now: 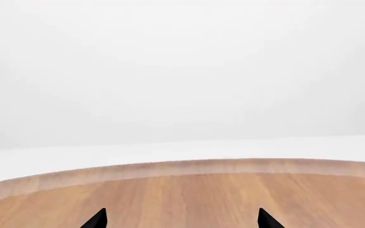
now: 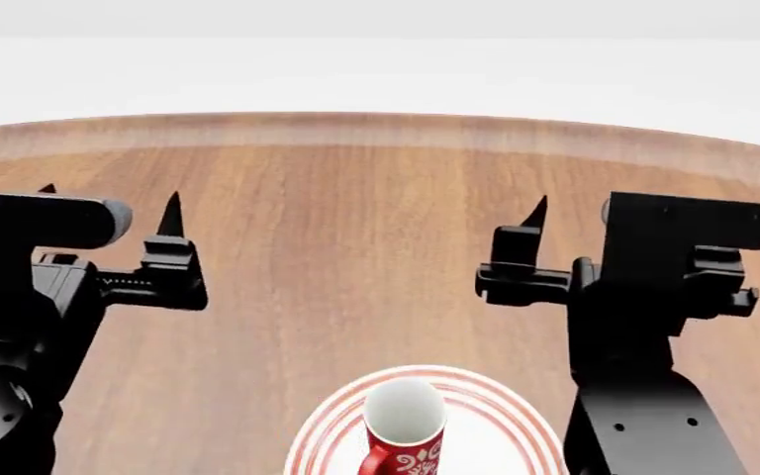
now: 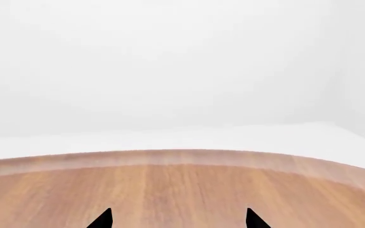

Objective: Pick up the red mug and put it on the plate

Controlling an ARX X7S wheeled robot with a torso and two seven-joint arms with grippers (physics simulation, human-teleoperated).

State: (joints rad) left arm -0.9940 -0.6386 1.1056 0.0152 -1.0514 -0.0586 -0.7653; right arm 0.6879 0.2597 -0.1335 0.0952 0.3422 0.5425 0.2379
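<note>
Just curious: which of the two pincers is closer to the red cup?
The right pincer looks slightly nearer the red mug, which stands on the plate; the left pincer is farther. Both are open and empty.

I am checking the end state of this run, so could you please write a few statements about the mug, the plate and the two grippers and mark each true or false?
1. The red mug stands upright on the plate. True.
2. The left gripper is shut on the mug. False: it is open, holds nothing and sits away from the mug.
3. The right gripper is open and empty. True.
4. The mug lies tipped on the wooden table beside the plate. False: it is upright on the plate.
5. Both wrist views show the mug. False: they show only table and gripper tips.
</note>
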